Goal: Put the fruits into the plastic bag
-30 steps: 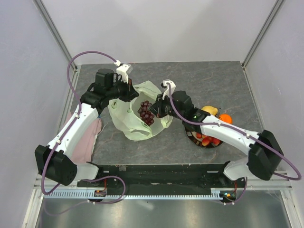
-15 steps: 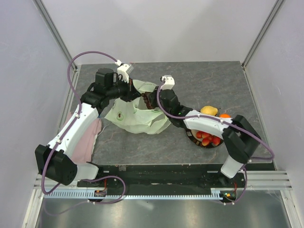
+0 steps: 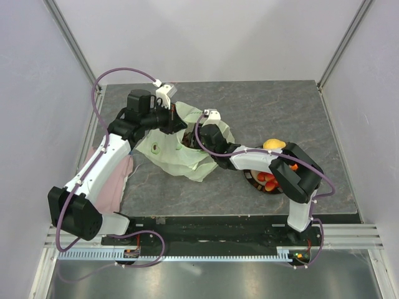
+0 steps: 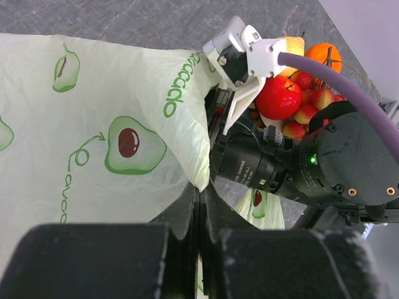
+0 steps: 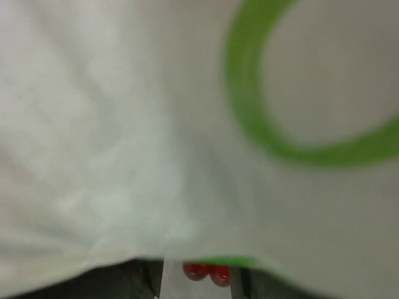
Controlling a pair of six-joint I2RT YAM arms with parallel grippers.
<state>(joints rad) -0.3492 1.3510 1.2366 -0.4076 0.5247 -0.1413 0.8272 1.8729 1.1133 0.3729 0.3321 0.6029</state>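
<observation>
The plastic bag [image 3: 169, 156] lies pale green at the table's centre-left, printed with fruit marks [image 4: 128, 143]. My left gripper [image 4: 201, 187] is shut on the bag's edge and holds it up [image 3: 172, 120]. My right arm [image 3: 211, 135] reaches into the bag's mouth, so its gripper is hidden from above. In the right wrist view the gripper [image 5: 198, 278] is inside the bag with its fingers apart and dark red grapes [image 5: 206, 272] between them. On the plate [image 3: 252, 182] remain a red apple [image 4: 278, 98], an orange [image 4: 326, 55], a lemon [image 3: 274, 144] and small red fruits [image 3: 269, 181].
A pink cloth [image 3: 113, 177] lies under my left arm at the table's left edge. My right forearm [image 3: 262, 159] crosses over the plate. Metal frame posts stand at the back corners.
My right arm has pushed left and deeper into the bag with the grape bunch. Its fingers have parted. The bag has stayed in about the same place. The left grip stays.
</observation>
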